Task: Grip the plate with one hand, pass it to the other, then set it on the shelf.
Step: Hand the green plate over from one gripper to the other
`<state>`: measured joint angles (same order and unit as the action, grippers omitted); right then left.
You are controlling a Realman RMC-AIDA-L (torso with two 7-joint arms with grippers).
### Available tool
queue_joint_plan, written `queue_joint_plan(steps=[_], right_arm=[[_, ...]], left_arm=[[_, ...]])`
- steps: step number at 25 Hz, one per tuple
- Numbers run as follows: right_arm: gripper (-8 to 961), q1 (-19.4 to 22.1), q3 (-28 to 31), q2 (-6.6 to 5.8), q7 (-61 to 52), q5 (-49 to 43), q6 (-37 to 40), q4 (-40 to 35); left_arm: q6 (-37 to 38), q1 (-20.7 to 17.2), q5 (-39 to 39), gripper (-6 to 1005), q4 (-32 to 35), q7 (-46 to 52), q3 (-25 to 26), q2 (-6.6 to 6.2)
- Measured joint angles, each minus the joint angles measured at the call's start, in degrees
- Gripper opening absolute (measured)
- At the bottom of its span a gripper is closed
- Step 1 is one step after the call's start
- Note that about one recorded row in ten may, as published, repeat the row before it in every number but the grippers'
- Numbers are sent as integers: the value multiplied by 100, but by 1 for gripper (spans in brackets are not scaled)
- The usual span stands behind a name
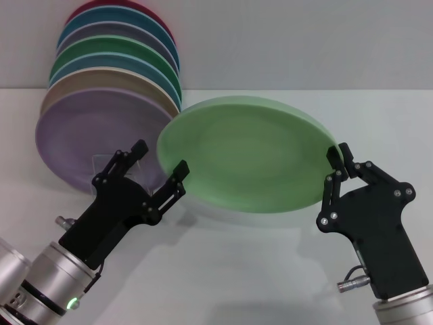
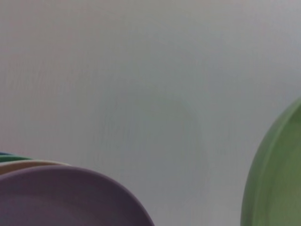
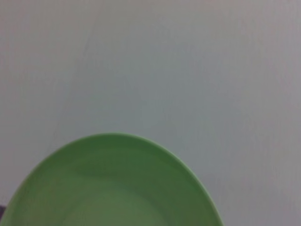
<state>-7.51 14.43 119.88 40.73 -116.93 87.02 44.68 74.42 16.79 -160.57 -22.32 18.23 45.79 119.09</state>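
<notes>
The pale mint-green plate (image 1: 247,156) hangs tilted above the table, its face toward me. My right gripper (image 1: 336,161) is shut on its right rim. My left gripper (image 1: 160,160) is open at the plate's left edge, one finger in front of the rim and the other to its left; I cannot tell whether they touch. The clear acrylic shelf (image 1: 101,163) stands just behind the left gripper. In the left wrist view the plate (image 2: 277,179) shows in part at the right edge. It fills the lower part of the right wrist view (image 3: 113,188).
A row of several coloured plates leans against the back wall at the far left, with a lilac plate (image 1: 78,135) (image 2: 70,197) in front and a darker green one (image 1: 115,51) behind. White table (image 1: 257,271) lies under both arms.
</notes>
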Motion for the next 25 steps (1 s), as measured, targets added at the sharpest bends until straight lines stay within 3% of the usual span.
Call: queue_joint_plan(steps=[19,25], right_arm=[[24,10,-10,0,242,66,69,120],[24,-3,-10,0,243,66,40,120]], left_arm=[[34,-34,-2,661,-64,1,-52,-6],[48,-16,-5,608,-71,1,-53,-9]])
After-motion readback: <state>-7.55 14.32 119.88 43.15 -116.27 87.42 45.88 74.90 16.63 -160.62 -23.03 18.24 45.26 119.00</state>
